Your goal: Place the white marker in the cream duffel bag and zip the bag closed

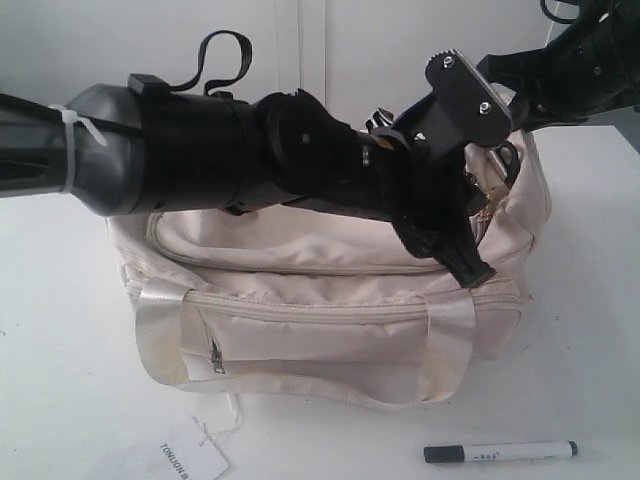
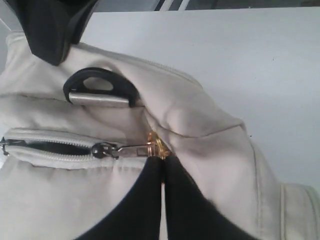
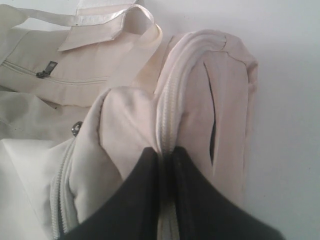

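Unzipping looks like the step in hand: my left pincer (image 2: 162, 159) is clamped shut on the gold ring pull (image 2: 156, 145) at the right end of the cream duffel bag (image 1: 300, 320), while my right pincer (image 3: 162, 152) pinches the bag's end fabric. The white marker (image 1: 500, 452) lies on the desk (image 1: 60, 400), near right, outside the bag. Next, I judge, my right pincer must open to let go of the bag's end.

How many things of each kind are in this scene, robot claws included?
Cream duffel bag: 1
White marker: 1
Paper hang tag: 1
Robot grippers: 2, the left gripper and the right gripper
Total: 5
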Controlling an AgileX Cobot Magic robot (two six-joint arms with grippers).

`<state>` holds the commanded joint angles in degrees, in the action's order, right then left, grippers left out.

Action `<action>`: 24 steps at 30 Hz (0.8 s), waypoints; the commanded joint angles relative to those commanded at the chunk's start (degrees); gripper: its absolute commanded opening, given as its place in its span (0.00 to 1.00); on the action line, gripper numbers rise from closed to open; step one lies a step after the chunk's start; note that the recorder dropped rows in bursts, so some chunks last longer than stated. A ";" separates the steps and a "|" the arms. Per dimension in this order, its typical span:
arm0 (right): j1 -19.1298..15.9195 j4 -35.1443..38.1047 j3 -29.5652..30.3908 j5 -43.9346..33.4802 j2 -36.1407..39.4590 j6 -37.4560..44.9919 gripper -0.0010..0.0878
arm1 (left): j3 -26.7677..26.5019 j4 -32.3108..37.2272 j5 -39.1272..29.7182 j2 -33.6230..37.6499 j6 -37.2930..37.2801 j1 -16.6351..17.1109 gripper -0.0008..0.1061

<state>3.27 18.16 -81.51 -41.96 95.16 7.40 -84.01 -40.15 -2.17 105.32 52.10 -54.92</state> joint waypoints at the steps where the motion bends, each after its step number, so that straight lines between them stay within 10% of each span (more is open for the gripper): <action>1: 0.00 0.00 0.00 -0.12 0.00 0.00 0.01 | 0.00 -0.53 0.00 0.00 -0.11 0.00 0.01; 24: 0.00 0.00 0.00 -0.12 0.00 0.00 0.01 | 0.00 -0.67 -11.60 0.00 -4.84 0.00 0.01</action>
<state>3.27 18.16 -81.51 -42.08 95.16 7.40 -84.01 -40.83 -13.77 105.32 47.26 -54.92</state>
